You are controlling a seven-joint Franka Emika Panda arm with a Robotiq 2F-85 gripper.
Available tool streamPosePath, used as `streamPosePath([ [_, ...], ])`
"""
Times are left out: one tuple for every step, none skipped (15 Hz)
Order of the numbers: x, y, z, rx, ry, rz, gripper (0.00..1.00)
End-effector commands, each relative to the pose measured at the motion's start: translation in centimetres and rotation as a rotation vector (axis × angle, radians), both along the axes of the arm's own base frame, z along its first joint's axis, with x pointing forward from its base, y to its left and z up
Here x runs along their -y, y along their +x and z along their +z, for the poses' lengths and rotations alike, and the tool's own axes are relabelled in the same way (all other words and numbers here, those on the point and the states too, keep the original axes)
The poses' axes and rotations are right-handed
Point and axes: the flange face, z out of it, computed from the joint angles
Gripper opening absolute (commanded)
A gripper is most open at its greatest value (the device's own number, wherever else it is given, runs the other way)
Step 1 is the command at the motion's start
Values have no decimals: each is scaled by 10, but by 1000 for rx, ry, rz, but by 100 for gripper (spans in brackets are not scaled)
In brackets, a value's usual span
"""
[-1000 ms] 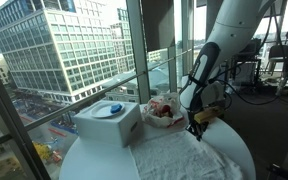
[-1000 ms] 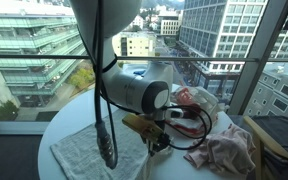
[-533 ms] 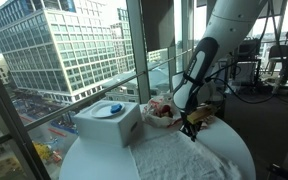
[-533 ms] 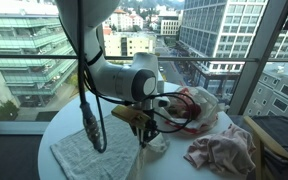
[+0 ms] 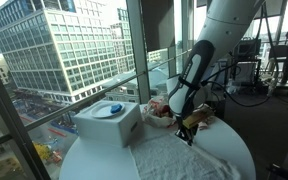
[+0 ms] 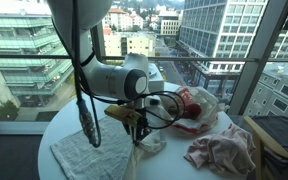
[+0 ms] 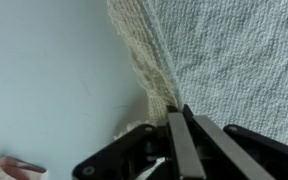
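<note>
My gripper (image 5: 190, 127) (image 6: 136, 129) is low over the round white table (image 5: 84, 165), its fingers pressed together. In the wrist view the gripper (image 7: 177, 112) is shut on the frayed hem of a pale woven towel (image 7: 244, 50), which runs right into the fingertips. The towel (image 5: 174, 155) lies spread on the tabletop in both exterior views (image 6: 84, 150), with the pinched edge raised a little under the gripper. Bare tabletop (image 7: 44, 70) lies beside the hem.
A white box (image 5: 107, 122) with a blue item on top stands by the window. A bowl or bag of red and white things (image 5: 161, 110) (image 6: 194, 105) sits behind the gripper. A pink cloth (image 6: 219, 150) lies crumpled near the table's edge. Glass walls surround the table.
The arm has shifted a little way along the table, carrying the pinched towel edge with it. The fingers have stayed shut throughout.
</note>
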Motion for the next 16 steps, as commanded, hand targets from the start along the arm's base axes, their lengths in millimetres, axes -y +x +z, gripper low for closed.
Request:
streamPosePath([
  [-9,11,-10,27,-16,-6,8],
  [-10,14,-13,40,-24,-17,7],
  [-11,17,-16,47,-29,-28,8],
  [-12,20,-20,50,-27,-39,8],
  [-14,22,-24,50,-30,-50,7],
  [-15,23,-28,47,-38,-54,8],
  [-16,23,-32,43,-41,-59,8],
  [-17,24,-35,41,-45,-63,9],
  [-17,25,-38,39,-44,-68,9],
  [-17,25,-40,37,-44,-72,12],
  [-17,26,-40,34,-39,-80,35],
  [-17,26,-40,35,-37,-85,37],
  [-17,25,-38,38,-36,-89,38],
  [-16,25,-34,45,-37,-93,45],
  [-16,25,-30,50,-34,-94,52],
  [-14,23,-26,53,-32,-97,59],
])
